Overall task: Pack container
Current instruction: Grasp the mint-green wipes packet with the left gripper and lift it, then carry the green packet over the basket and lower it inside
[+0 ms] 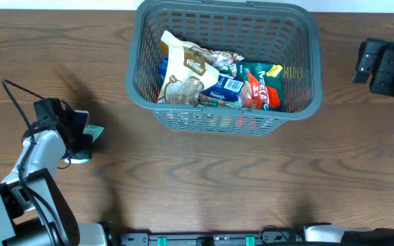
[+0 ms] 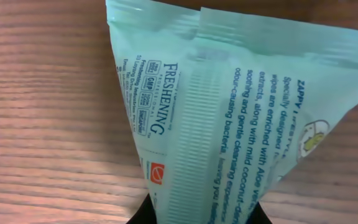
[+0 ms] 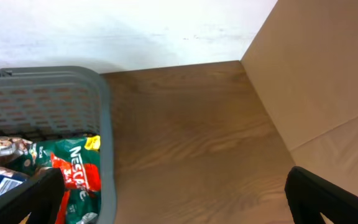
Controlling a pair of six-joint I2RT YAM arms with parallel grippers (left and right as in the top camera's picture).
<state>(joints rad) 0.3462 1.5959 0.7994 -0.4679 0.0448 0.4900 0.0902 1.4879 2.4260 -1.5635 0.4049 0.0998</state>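
The container [image 1: 217,121] is a dark grey slotted basket at the table's back centre; its corner shows in the right wrist view [image 3: 104,137]. It holds several packets, among them a white and brown pouch [image 1: 183,75] and a green and red Nescafe packet [image 1: 262,85] [image 3: 73,171]. My left gripper [image 1: 81,137] [image 2: 197,214] is at the table's left, shut on a mint green wipes packet [image 1: 93,132] [image 2: 241,112] that is low over the wood. My right gripper [image 1: 378,65] [image 3: 173,199] is open and empty, to the right of the basket.
A brown cardboard surface [image 3: 328,74] stands at the right in the right wrist view. A white wall [image 3: 135,31] runs behind the table. A black cable [image 1: 16,92] loops by the left arm.
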